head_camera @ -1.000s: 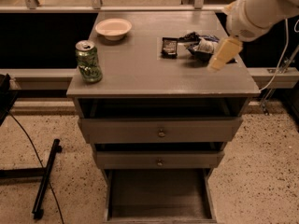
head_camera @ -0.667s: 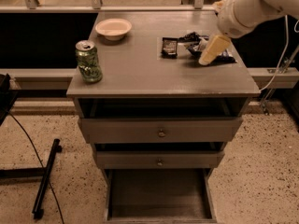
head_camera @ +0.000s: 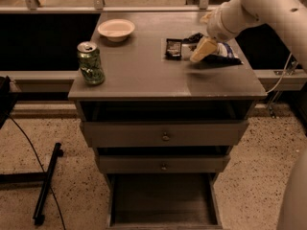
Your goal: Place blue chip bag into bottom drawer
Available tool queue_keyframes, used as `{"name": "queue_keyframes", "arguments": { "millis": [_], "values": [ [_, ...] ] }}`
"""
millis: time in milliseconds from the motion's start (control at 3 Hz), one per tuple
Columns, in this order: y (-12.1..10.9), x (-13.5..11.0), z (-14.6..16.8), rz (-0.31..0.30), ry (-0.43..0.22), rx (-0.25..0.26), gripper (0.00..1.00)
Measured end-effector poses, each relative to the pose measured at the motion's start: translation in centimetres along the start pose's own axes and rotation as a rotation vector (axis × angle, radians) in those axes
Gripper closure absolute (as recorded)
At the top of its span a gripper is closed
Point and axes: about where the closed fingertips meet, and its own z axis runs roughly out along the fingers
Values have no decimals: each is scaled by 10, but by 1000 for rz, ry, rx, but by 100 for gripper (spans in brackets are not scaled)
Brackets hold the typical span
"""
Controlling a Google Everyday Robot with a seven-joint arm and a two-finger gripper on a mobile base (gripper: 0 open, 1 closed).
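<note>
The blue chip bag point(head_camera: 224, 52) lies crumpled on the right rear part of the grey cabinet top point(head_camera: 144, 71), partly hidden by my arm. My gripper point(head_camera: 201, 50) hangs low over the top at the bag's left end, to the right of a small black packet point(head_camera: 173, 48). The bottom drawer point(head_camera: 163, 200) is pulled out at floor level, a wide plain grey tray with nothing in it.
A green soda can point(head_camera: 90, 63) stands at the front left of the top. A white bowl point(head_camera: 116, 29) sits at the rear left. Two shallower drawers with brass knobs point(head_camera: 165, 137) are above the bottom one. A black stand base point(head_camera: 45, 186) lies on the floor at left.
My arm has swung left and down toward the cabinet top, so the gripper now sits at the chip bag's left end. The bag, packet, can and bowl have not moved.
</note>
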Motion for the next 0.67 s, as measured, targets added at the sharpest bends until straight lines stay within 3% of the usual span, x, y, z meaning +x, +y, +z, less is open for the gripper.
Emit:
{"name": "queue_keyframes", "arguments": {
  "millis": [667],
  "values": [
    [27, 17, 18, 31, 31, -62, 65]
  ]
}}
